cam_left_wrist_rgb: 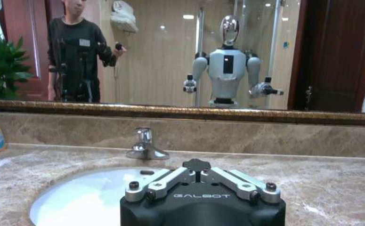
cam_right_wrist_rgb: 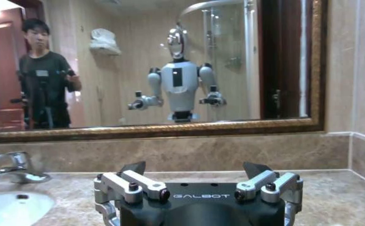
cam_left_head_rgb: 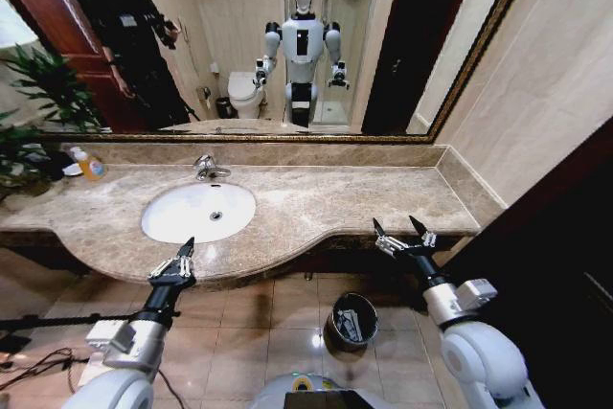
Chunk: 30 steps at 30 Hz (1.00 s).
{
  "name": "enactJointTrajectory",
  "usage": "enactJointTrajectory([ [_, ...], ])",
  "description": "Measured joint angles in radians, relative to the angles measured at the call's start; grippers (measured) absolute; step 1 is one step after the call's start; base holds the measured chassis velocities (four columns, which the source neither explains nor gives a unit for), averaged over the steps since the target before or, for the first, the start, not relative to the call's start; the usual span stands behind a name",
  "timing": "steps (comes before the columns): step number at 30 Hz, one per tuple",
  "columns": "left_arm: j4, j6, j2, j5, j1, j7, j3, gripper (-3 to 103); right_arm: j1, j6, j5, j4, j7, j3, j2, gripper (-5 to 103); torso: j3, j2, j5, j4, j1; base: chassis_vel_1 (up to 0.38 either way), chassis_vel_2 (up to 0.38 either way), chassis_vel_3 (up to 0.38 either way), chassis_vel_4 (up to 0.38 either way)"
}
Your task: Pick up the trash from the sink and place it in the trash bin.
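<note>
- The white oval porcelain sink [cam_left_head_rgb: 198, 212], set in a mottled beige-brown marble counter [cam_left_head_rgb: 335, 200], looks bare in the head view: only the drain shows in it.
- The small white items with dark marks [cam_left_head_rgb: 356, 324], seemingly the trash, lie inside the small round dark metal trash bin [cam_left_head_rgb: 351, 321] on the tiled floor under the counter's front edge, between the two arms. By that, the task seems done or close to it.
- The left gripper [cam_left_head_rgb: 177, 262] hovers at the counter's front edge just before the basin, its fingers drawn together and holding nothing.
- The right gripper [cam_left_head_rgb: 404, 237] hangs near the counter's right end, well apart from the basin, fingers spread wide and empty. Both sit back from the work, as if waiting.
- A yellow-orange soap bottle [cam_left_head_rgb: 89, 165] stands at the counter's far left; it is no trash.
</note>
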Motion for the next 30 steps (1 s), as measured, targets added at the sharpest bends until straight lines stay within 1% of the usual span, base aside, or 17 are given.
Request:
enactJointTrajectory([
  [2,0.0,0.0,0.0,0.0,0.0,0.0,0.0,0,0.0,-0.002,-0.008,0.0,0.023,0.001,-0.001,100,0.0,0.0,0.0,0.0,0.0,0.0,0.0,0.0,0.0],
  [6,0.0,0.0,0.0,0.0,0.0,0.0,0.0,0,-0.004,-0.003,-0.027,0.0,0.036,0.006,-0.002,100,0.0,0.0,0.0,0.0,0.0,0.0,0.0,0.0,0.0],
  [30,0.0,0.0,0.0,0.0,0.0,0.0,0.0,0,-0.006,-0.003,-0.029,-0.003,0.036,0.009,-0.003,100,0.0,0.0,0.0,0.0,0.0,0.0,0.0,0.0,0.0],
])
